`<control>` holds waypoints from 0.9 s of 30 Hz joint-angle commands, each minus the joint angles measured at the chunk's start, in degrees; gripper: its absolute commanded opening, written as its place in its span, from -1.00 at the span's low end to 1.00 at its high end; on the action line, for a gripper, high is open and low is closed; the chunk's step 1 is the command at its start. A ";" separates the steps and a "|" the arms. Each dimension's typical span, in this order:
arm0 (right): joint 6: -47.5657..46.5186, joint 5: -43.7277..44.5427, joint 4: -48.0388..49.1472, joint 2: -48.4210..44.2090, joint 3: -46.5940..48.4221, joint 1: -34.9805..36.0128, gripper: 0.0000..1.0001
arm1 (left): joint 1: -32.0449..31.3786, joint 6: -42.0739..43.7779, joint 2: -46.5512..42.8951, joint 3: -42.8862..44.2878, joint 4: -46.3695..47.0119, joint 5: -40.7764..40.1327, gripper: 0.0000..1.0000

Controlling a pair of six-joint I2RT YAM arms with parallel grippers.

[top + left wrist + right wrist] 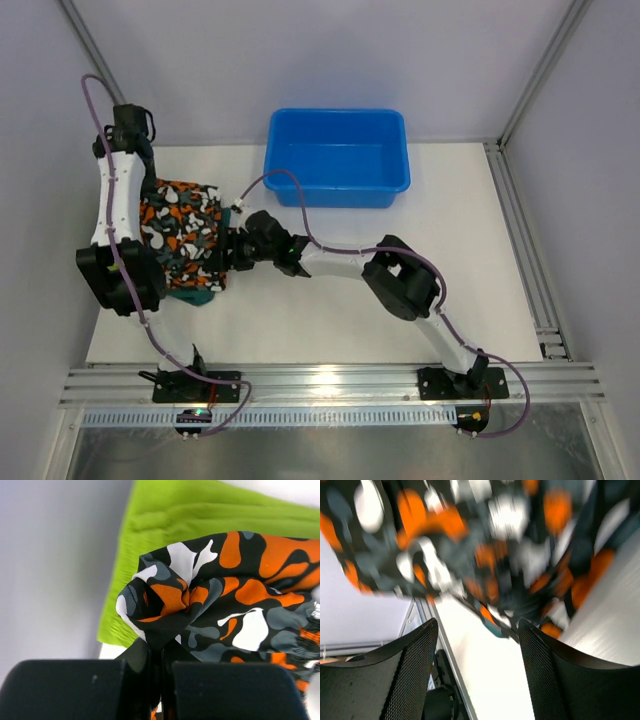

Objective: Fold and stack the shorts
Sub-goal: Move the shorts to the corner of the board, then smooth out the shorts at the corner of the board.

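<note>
The camouflage shorts [185,232] lie spread out at the table's left, on top of the other two. The dark teal shorts [203,296] peek out at their near edge, and a sliver shows in the right wrist view [496,630]. The lime shorts [165,520] show only in the left wrist view, flat under the camouflage cloth [225,595]. My left gripper [148,178] is at the far left corner; its jaws [156,652] are shut on a pinched fold of the camouflage shorts. My right gripper [232,252] is open at the pile's right edge, with bare table between its fingers [477,627] and blurred camouflage cloth [470,545] just ahead.
An empty blue plastic tub [338,155] stands at the back centre of the white table [400,320]. The left wall [40,200] is close beside the left arm. An aluminium rail [330,380] runs along the near edge.
</note>
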 commanded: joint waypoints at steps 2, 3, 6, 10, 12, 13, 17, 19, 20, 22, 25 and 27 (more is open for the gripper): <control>-2.96 -2.63 1.92 -0.52 -2.08 0.02 0.38 | 3.74 4.97 10.12 6.50 8.10 -8.49 -0.90; -2.97 -2.63 3.15 -1.05 -5.23 -0.16 0.38 | 3.83 5.49 11.79 6.26 9.60 -10.19 -0.78; -3.66 -3.86 5.71 -3.07 -10.60 -0.69 0.40 | 3.83 5.42 19.94 10.70 9.97 -17.05 -0.34; -8.48 -2.99 4.76 -5.98 -14.93 -1.22 0.40 | 3.92 4.09 21.04 12.32 11.10 -16.54 -0.07; -9.73 -2.98 3.43 -7.03 -15.19 -1.66 0.40 | 3.65 3.83 19.81 12.23 11.28 -16.54 -0.07; -10.17 -2.90 2.82 -7.21 -15.28 -2.27 0.41 | 3.22 3.22 18.24 12.32 11.11 -15.14 -0.03; -10.17 -3.25 1.93 -8.61 -16.33 -3.59 0.41 | 1.02 1.81 13.49 10.83 9.70 -13.55 0.07; -10.17 -2.72 1.85 -10.36 -18.09 -3.68 0.41 | -0.03 -1.43 10.25 8.29 8.22 -11.11 0.08; -10.43 -2.37 1.50 -10.90 -18.70 -3.68 0.40 | -0.04 -4.84 9.10 5.14 7.60 -10.48 0.11; -10.52 -2.02 0.71 -12.30 -20.02 -3.68 0.40 | -0.04 -7.59 5.59 0.22 8.54 -9.34 0.12; -10.61 -1.84 0.44 -13.54 -22.04 -3.68 0.41 | -0.04 -9.88 2.94 -9.02 9.09 -10.73 0.12; -10.52 -1.84 0.53 -14.76 -24.06 -3.59 0.41 | -0.04 -10.76 0.22 -14.03 9.96 -11.97 0.11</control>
